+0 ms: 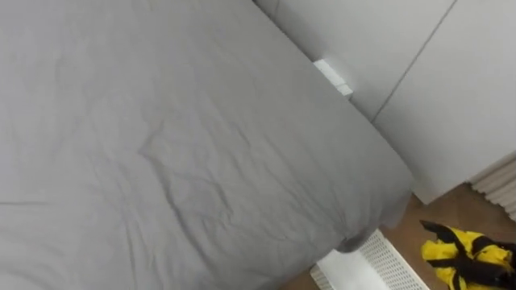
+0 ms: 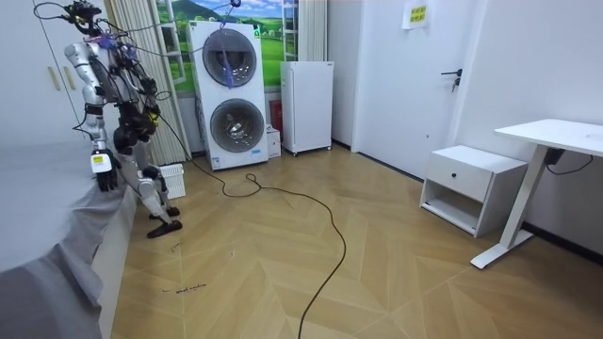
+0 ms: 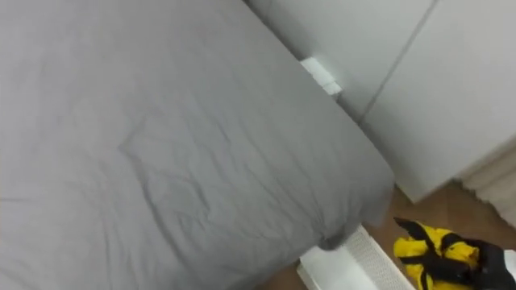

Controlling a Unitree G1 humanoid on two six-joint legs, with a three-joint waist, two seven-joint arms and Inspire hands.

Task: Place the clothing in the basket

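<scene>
A yellow garment (image 1: pixel 451 251) (image 3: pixel 435 246) hangs at the lower right, above the wood floor. Dark fingers of my right hand (image 1: pixel 486 272) (image 3: pixel 472 270) look curled round it. A white slatted basket (image 1: pixel 377 266) (image 3: pixel 355 264) (image 2: pixel 171 179) stands on the floor at the bed's corner, just left of the garment. In the room view I stand beside the bed, facing the wardrobe. My left hand (image 2: pixel 102 177) hangs down by the mattress edge, too small to read.
The grey bed (image 1: pixel 185 145) (image 2: pixel 42 217) spreads across the left and middle. A white wardrobe (image 1: pixel 435 97) rises behind it. Stacked washing machines (image 2: pixel 229 94), a fridge (image 2: pixel 306 105), a low cabinet (image 2: pixel 471 188) and a desk (image 2: pixel 556 137) stand around open wood floor.
</scene>
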